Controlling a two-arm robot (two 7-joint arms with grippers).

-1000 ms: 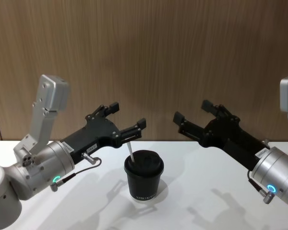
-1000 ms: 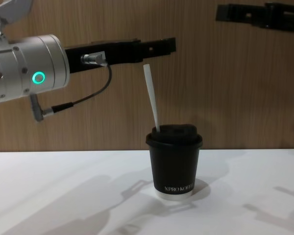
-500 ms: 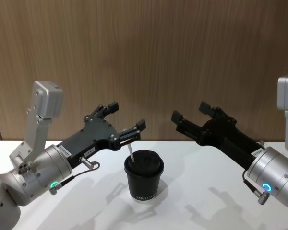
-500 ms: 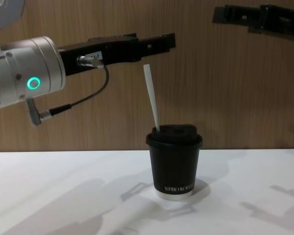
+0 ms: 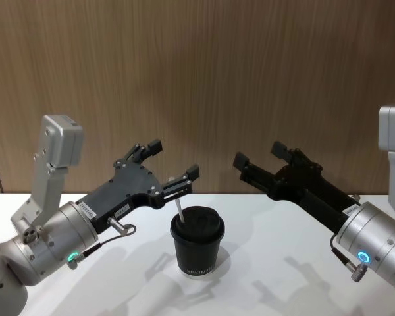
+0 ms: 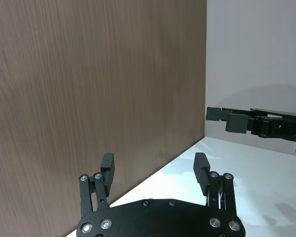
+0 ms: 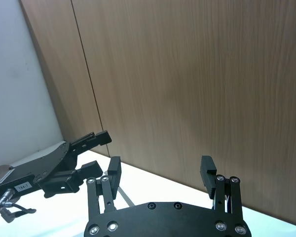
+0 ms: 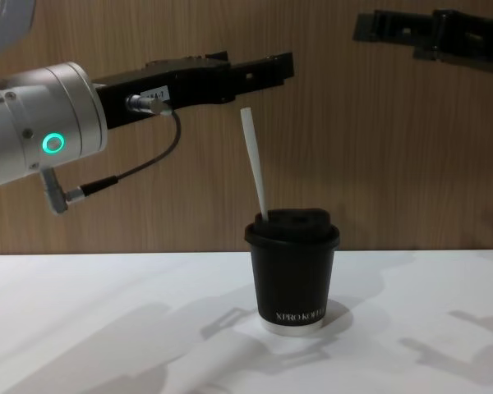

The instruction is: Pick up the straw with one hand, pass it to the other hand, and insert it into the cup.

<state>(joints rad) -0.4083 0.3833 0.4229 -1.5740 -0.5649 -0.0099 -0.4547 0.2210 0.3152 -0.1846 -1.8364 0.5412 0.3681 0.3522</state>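
Both grippers, left (image 5: 173, 162) and right (image 5: 259, 155), fingers spread; straw's (image 8: 254, 163) lower end hidden inside cup (image 8: 292, 271)

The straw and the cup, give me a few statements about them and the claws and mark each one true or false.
1. The straw stands in the cup, leaning a little. True.
2. The left claw is shut on the straw. False: it is open, above and apart from the straw.
3. The cup lies on its side. False: it stands upright on the table with its lid on.
4. The right claw is open and holds nothing. True.
5. The straw rises above the lid. True.
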